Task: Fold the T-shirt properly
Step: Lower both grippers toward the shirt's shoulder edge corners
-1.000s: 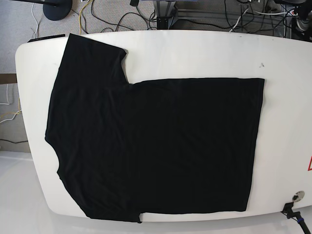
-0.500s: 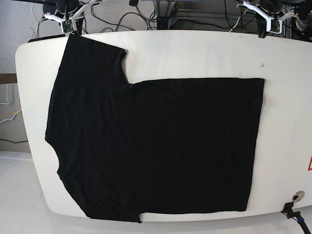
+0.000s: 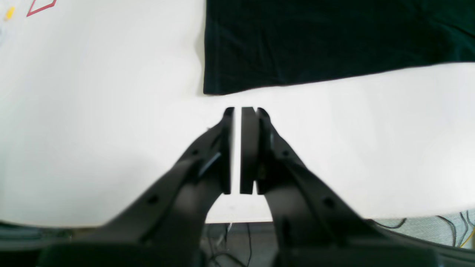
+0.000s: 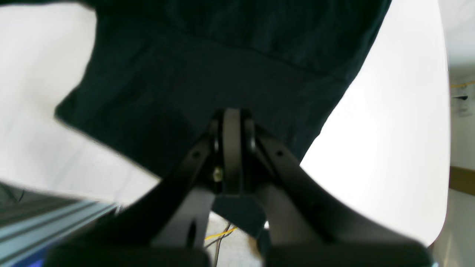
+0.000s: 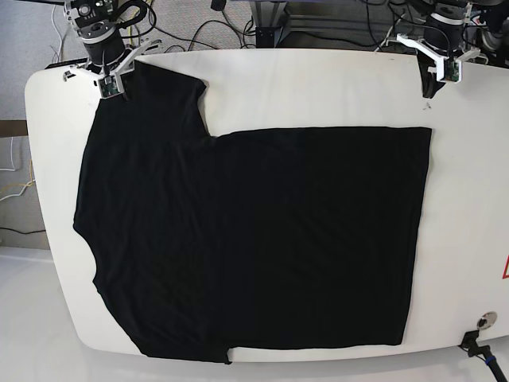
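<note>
The black T-shirt (image 5: pixel 246 239) lay spread flat across most of the white table (image 5: pixel 318 87) in the base view, its straight hem along the right side of the frame and its sleeves at the left, one reaching toward the upper left corner and the other toward the lower left.

In the upper right of that view the left gripper (image 5: pixel 433 81) hung over bare tabletop, just above the shirt's upper right hem corner and apart from it. Its own wrist view showed the two dark fingers almost together, a thin sliver of white table visible between them, with nothing held; the shirt's corner (image 3: pixel 207 91) sat just beyond the fingertips (image 3: pixel 228 111), not touching.

In the upper left of the base view the right gripper (image 5: pixel 114 89) stood over the upper sleeve, near its outer edge. In the right wrist view its fingers (image 4: pixel 232 126) were pressed together with no gap showing, black cloth (image 4: pixel 207 66) behind them and white table showing on both sides. No fabric was pinched between them.
</note>
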Controlling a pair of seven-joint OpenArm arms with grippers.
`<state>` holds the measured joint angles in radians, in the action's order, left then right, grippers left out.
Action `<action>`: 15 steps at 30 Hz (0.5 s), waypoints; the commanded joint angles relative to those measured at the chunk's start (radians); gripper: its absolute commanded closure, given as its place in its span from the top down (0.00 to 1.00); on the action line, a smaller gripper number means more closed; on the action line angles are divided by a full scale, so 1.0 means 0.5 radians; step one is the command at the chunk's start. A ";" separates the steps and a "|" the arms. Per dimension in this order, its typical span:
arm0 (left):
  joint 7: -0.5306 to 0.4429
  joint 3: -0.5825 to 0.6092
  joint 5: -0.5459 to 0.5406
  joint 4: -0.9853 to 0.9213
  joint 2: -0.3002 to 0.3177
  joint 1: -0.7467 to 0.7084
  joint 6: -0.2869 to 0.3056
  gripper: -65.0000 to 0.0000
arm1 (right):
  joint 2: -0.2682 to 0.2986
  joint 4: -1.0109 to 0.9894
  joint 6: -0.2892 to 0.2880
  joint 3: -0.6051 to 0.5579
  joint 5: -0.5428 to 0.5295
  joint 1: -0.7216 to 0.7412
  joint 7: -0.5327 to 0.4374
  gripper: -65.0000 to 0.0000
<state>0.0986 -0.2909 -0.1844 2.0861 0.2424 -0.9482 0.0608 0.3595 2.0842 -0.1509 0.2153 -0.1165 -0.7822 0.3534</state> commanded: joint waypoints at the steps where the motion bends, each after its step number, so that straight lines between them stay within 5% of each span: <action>1: -0.046 -0.008 -0.002 0.044 0.018 -0.002 -0.009 0.02 | 0.023 0.058 0.019 0.036 -0.015 0.014 -0.025 0.00; 9: -0.057 -0.008 -0.009 0.039 0.034 0.037 -0.006 0.09 | 0.021 0.065 0.015 0.034 -0.005 0.022 0.035 0.02; 12: -0.031 -0.010 -0.021 0.027 0.056 0.067 -0.003 0.23 | 0.021 0.070 0.014 0.039 -0.009 0.029 0.080 0.13; 15: -0.029 -0.008 -0.030 0.023 0.068 0.121 -0.006 0.26 | 0.011 0.077 0.019 0.079 0.000 0.031 0.099 0.28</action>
<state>0.1131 -0.2897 -0.1959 2.0811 0.2672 -0.8799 0.0628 0.3576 2.1010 -0.1493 0.2333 -0.1169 -0.7612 0.4248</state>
